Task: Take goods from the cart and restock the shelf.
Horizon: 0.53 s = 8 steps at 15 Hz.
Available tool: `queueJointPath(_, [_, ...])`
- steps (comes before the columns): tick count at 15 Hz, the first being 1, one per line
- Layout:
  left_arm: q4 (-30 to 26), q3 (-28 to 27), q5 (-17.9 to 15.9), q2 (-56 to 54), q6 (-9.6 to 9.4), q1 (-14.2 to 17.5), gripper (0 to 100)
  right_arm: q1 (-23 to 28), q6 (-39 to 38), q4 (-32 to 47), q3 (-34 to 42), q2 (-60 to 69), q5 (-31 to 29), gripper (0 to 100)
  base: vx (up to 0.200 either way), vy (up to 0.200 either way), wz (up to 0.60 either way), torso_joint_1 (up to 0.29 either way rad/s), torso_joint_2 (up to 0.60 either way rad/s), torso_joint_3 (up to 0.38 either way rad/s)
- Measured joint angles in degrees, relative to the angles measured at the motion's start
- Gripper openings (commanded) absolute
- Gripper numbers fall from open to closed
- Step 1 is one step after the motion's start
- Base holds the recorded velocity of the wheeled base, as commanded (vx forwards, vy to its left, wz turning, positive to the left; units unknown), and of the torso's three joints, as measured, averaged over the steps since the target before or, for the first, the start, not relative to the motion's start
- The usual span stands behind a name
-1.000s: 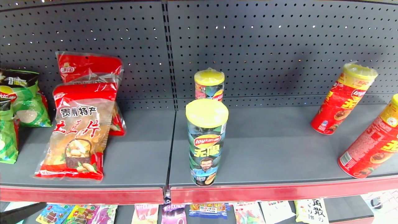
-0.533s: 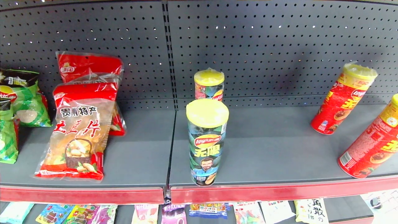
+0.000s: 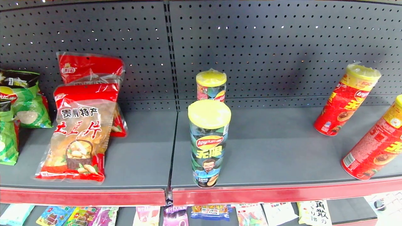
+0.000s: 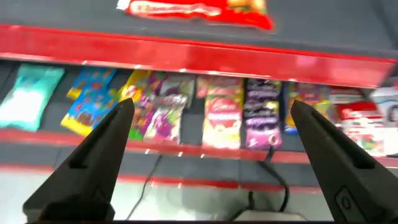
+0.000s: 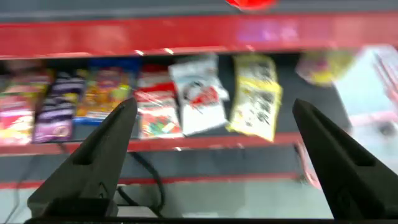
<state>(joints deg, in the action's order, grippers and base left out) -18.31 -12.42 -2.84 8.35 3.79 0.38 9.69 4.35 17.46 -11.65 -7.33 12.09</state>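
Grey pegboard shelf (image 3: 267,147) w/ red lip (image 3: 267,193): green chip can (image 3: 209,144) upright front centre, red cans (image 3: 345,100) right, potato-chip bag (image 3: 78,138) left. Left gripper (image 4: 211,104) & right gripper (image 5: 214,102) both spread wide, empty, below that lip, facing lower-tier snack packets (image 4: 224,118); bare deck lies above & fwd, nearer right arm, I'd judge.

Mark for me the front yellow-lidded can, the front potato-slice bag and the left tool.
front yellow-lidded can (image 3: 209,147), head view, on its label mid-body.
front potato-slice bag (image 3: 77,135), head view, middle of its front face.
left tool (image 4: 211,106), left wrist view, midway between its fingertips.
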Motion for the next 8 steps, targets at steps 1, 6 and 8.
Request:
queueJointPath(1, [0.4,1.2,-3.2,-2.5,-0.54,-0.5,100,-2.1,0.9,-2.4,0.1,-1.0,-0.7,100,0.000,0.000,0.00,0.000,0.00,0.000])
queueJointPath(6, [3.7,3.5,5.8,-7.6,-0.90,-0.7,100,-4.3,-1.5,-11.4,5.5,0.4,-17.2,100,0.000,0.000,0.00,0.000,0.00,0.000])
queueJointPath(8, [4.5,4.3,5.3,-8.1,-0.98,-0.6,100,-4.3,-6.8,-17.5,8.8,1.2,-24.4,100,0.000,0.000,0.00,0.000,0.00,0.000])
